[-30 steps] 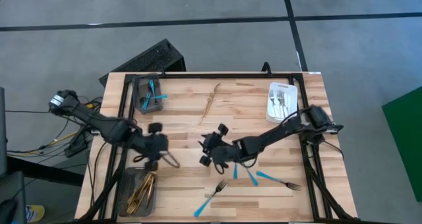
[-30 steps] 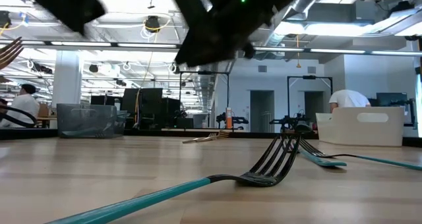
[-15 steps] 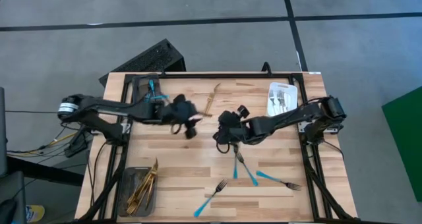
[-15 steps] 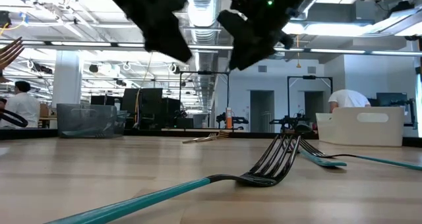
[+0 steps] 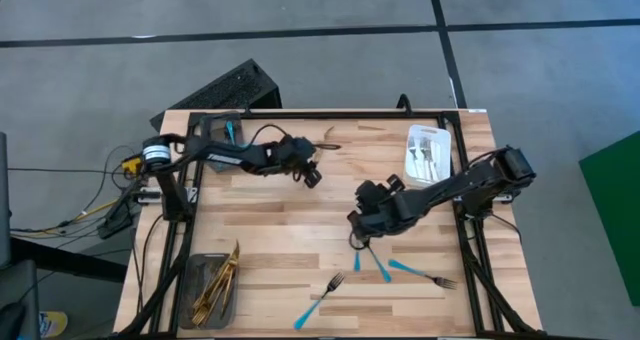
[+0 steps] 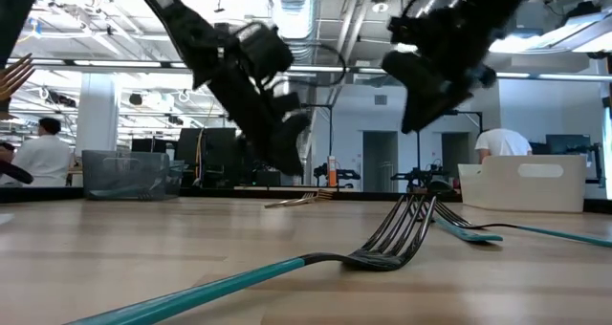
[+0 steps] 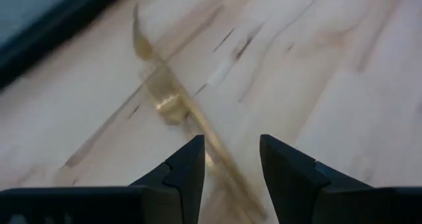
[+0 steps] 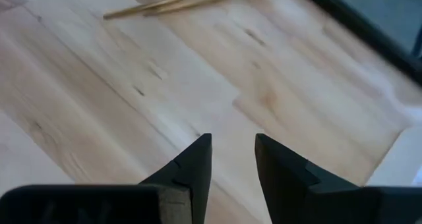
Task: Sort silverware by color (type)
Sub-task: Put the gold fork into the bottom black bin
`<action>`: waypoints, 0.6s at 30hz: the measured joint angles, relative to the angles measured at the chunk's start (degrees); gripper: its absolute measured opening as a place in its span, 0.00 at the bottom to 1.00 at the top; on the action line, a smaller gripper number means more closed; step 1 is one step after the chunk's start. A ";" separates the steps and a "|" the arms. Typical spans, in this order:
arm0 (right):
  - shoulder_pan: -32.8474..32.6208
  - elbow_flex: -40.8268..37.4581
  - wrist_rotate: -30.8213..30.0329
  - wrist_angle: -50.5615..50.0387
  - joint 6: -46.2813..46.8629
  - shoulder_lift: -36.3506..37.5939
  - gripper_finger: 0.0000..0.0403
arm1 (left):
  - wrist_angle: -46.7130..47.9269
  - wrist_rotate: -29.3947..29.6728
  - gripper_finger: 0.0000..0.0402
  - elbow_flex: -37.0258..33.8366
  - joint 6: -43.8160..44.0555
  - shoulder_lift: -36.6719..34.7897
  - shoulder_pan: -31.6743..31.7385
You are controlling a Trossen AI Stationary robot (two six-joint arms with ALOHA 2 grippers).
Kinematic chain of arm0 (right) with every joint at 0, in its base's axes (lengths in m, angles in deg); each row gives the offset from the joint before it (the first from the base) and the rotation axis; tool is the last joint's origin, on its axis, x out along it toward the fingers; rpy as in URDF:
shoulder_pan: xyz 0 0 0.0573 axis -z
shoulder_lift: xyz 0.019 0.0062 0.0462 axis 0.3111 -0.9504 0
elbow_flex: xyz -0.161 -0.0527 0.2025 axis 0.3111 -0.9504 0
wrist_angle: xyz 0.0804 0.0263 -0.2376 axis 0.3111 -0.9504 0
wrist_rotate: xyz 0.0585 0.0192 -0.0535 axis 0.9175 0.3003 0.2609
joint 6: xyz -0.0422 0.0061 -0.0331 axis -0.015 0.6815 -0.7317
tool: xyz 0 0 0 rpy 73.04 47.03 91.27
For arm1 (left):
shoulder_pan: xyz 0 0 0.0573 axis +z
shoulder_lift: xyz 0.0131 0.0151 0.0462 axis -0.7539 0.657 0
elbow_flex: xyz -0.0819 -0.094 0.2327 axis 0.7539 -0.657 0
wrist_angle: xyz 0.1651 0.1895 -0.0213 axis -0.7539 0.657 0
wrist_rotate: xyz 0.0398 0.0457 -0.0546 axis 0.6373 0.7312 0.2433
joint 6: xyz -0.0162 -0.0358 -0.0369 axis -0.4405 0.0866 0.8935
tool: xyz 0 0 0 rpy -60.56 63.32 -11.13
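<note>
Gold forks (image 7: 173, 100) lie on the wood table at the far middle; one tip shows in the high view (image 5: 328, 140). My left gripper (image 5: 311, 174) hovers over them, open, with a finger on either side of one gold fork (image 7: 231, 159). My right gripper (image 5: 358, 220) is open and empty above the table's middle (image 8: 233, 159). Several turquoise-handled forks (image 5: 381, 267) lie flat toward the near edge, and one is close in the low view (image 6: 382, 244).
A grey tray (image 5: 212, 288) at the near left holds gold utensils. A grey tray (image 5: 226, 138) at the far left holds turquoise ones. A white tray (image 5: 428, 152) at the far right holds silver ones. Bare wood lies between the arms.
My left gripper has swung from above the near-left gold tray toward the far edge and to the right, ending over the gold forks. My right gripper has shifted toward the table's right, staying above the turquoise forks, which have not moved.
</note>
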 joint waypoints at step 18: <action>-5.21 -16.98 1.13 17.05 6.56 11.80 0.33 | 6.94 -5.77 0.25 6.95 -2.33 11.44 4.76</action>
